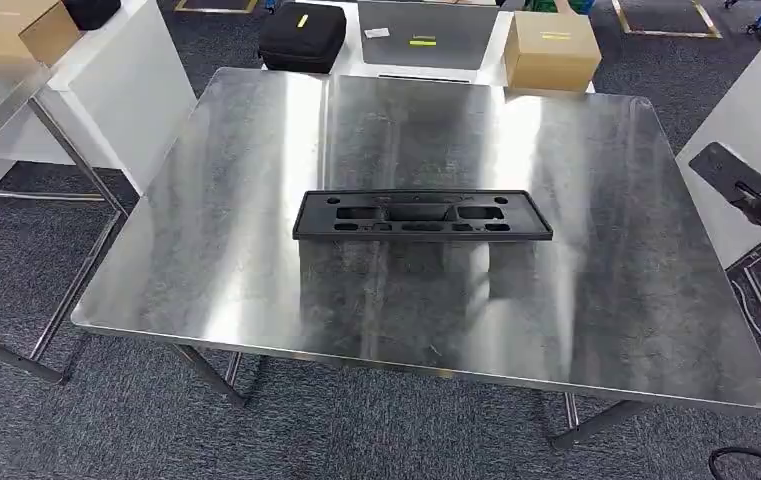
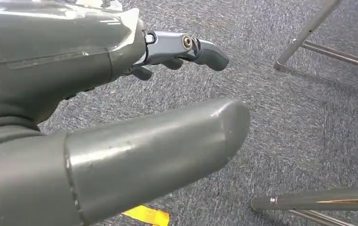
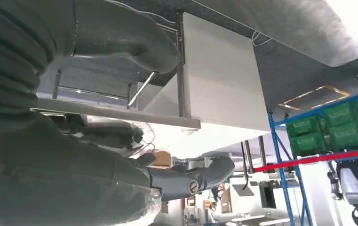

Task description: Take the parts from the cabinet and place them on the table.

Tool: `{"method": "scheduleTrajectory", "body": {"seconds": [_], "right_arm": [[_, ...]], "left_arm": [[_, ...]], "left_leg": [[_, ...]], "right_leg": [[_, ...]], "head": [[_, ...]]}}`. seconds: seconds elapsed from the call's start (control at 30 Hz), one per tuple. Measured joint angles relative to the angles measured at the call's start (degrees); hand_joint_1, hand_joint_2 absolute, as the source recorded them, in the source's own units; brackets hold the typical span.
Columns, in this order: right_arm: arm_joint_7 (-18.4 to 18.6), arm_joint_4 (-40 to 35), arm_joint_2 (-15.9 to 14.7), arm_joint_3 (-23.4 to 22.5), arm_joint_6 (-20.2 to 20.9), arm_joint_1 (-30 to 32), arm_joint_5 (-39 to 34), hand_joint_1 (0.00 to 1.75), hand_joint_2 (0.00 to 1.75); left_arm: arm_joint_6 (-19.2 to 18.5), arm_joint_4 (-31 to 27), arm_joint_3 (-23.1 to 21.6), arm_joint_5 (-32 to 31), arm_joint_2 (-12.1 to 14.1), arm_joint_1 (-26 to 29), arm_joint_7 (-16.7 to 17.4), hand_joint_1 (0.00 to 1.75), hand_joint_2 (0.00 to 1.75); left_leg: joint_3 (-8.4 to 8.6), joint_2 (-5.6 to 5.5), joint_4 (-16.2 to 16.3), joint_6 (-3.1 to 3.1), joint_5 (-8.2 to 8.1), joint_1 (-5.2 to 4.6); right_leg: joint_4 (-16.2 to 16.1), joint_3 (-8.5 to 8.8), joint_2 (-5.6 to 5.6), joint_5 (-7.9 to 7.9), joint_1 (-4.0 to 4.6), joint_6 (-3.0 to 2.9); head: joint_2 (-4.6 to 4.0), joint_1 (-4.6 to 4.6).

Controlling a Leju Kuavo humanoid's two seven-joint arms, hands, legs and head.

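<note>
The black part (image 1: 422,216) lies mid-desk (image 1: 206,250); both the left robot hand (image 2: 120,117) and the right robot hand (image 3: 120,155) hang empty, fingers apart. A careless swing could knock it.

Landmark: the black part (image 1: 422,217), lying flat near the middle of the steel table (image 1: 206,250).

You have bare tabletop on every side of the black part: broad strips to its left and right, and a band between it and the near table edge.

Beyond the black part, past the far edge, a black case (image 1: 302,36), a grey tray (image 1: 426,35) and a cardboard box (image 1: 551,50) stand in a row.

Right of the black part, off the table corner, a dark bracket (image 1: 731,180) on the right robot arm juts in.

Left of it, a neighbouring table's legs (image 1: 76,160) stand close.

Left hand (image 2: 120,117) hangs over carpet, nothing in it; table legs (image 2: 304,33) are nearby.
</note>
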Motion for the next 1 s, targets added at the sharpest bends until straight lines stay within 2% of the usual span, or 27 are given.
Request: {"method": "scheduleTrajectory", "body": {"seconds": [0.13, 0.27, 0.37, 0.47, 0.57, 0.7, 0.77, 0.83, 0.9, 1.0], "right_arm": [[0.31, -1.32, -1.31, -1.49, -0.57, 2.89, -1.8, 0.0, 1.75], [0.5, -6.8, -4.33, -6.45, -1.01, 12.14, -3.78, 0.0, 1.75], [1.03, -11.55, -4.85, -11.94, -0.98, 19.93, -2.86, 0.0, 1.75], [1.97, -16.55, -4.22, -18.06, -1.38, 27.9, 0.11, 0.0, 1.75], [1.55, -22.56, -2.53, -25.65, -3.1, 38.48, 2.36, 0.0, 1.75], [0.19, -27.37, -0.04, -35.22, -1.22, 47.25, 4.18, 0.0, 1.75], [-0.9, -27.96, 0.53, -38.5, 0.88, 48.17, 5.03, 0.0, 1.75], [-1.38, -27.89, 0.87, -39.82, 1.86, 47.7, 6.22, 0.0, 1.75], [-1.4, -26.71, 1.47, -39.8, 1.46, 45.19, 8.0, 0.0, 1.75], [-0.63, -24.66, 2.16, -39.82, -0.74, 43.47, 9.33, 0.0, 1.75]], "left_arm": [[-0.35, -0.04, 0.11, 0.0, -0.26, -0.01, 0.0, 0.0, 0.0], [-0.35, -0.04, 0.7, 0.0, -0.85, 0.24, 0.0, 0.0, 0.0], [0.11, 0.0, 1.59, -0.11, -1.22, 0.27, 0.0, 0.0, 0.0], [1.55, 0.2, 2.62, -0.28, -1.49, 0.24, 0.0, 0.0, 0.0], [2.4, 0.44, 4.09, -0.7, -1.51, 0.27, 0.0, 0.0, 0.0], [2.49, 0.9, 5.73, -0.7, -1.53, 0.31, 0.0, 0.0, 0.0], [2.58, 1.01, 6.34, -0.7, -1.55, 0.3, 0.0, 0.0, 0.0], [2.67, 1.01, 7.06, -0.89, -1.62, 0.26, 0.0, 0.0, 0.0], [2.67, 1.01, 8.26, -2.43, -1.81, 0.17, 0.0, 0.0, 0.0], [2.67, 1.03, 9.9, -4.06, -2.1, 0.06, 0.0, 0.0, 0.0]], "left_leg": [[0.02, -0.16, 0.01, 0.0, 0.0, -0.01], [-0.19, -0.68, 0.0, 0.03, -0.02, -0.01], [-0.25, -0.67, 0.0, 0.1, -0.12, -0.03], [-0.23, -0.71, -0.01, 0.29, -0.25, -0.03], [-0.27, -1.09, -0.01, 0.29, -0.24, 0.01], [-0.3, -1.07, -0.02, 0.3, -0.28, 0.01], [-0.29, -0.88, -0.04, 0.3, -0.3, 0.01], [-0.24, -0.55, -0.04, 0.29, -0.31, 0.01], [-0.1, -0.07, -0.04, 0.27, -0.31, -0.02], [-0.07, -0.06, -0.04, 0.26, -0.24, -0.06]], "right_leg": [[-0.02, -0.01, -0.22, -0.02, 0.0, 0.02], [-0.01, 0.05, -0.64, -0.16, 0.0, 0.2], [-0.02, 0.02, -0.61, -0.2, -0.02, 0.24], [-0.03, 0.02, -0.63, -0.27, -0.02, 0.32], [-0.03, 0.07, -0.93, -0.38, 0.02, 0.36], [-0.03, 0.05, -0.97, -0.42, 0.0, 0.36], [-0.03, 0.02, -0.81, -0.41, -0.01, 0.34], [-0.03, 0.01, -0.57, -0.37, -0.01, 0.28], [-0.03, -0.04, -0.19, -0.27, -0.01, 0.17], [-0.04, -0.01, -0.2, -0.25, -0.03, 0.15]], "head": [[0.0, 0.0], [0.0, 0.0], [0.0, 0.0], [0.0, -0.04], [0.0, 0.0], [0.0, -0.02], [0.0, -0.02], [0.0, -0.02], [0.0, -0.02], [0.0, 0.0]]}}
